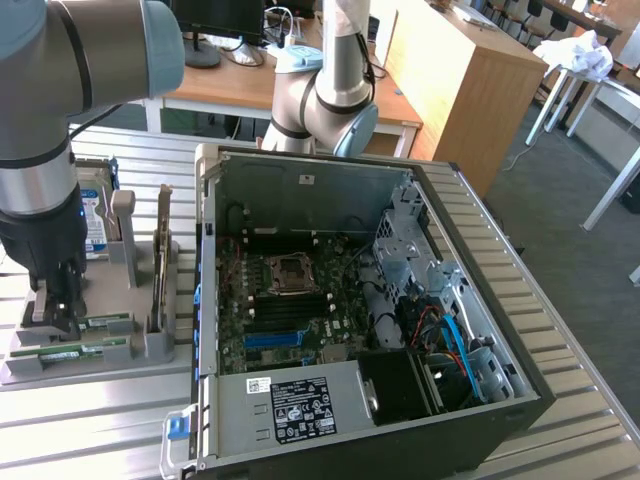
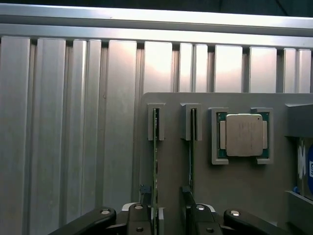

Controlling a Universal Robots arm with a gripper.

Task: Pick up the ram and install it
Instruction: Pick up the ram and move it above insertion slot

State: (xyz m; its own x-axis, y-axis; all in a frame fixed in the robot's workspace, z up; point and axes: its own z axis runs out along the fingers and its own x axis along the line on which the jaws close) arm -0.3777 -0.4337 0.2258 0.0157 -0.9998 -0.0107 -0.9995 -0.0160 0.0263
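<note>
Ram comes last in size: a ribbed worktop carries an open computer case and, at the exterior view's left, a grey holder. Above the holder hangs the gripper, fingers spread wide on either side of the ram, which stands on edge in a slot.

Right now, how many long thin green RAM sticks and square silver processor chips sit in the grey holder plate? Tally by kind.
Long thin green RAM sticks: 2
Square silver processor chips: 1
Total: 3
</note>
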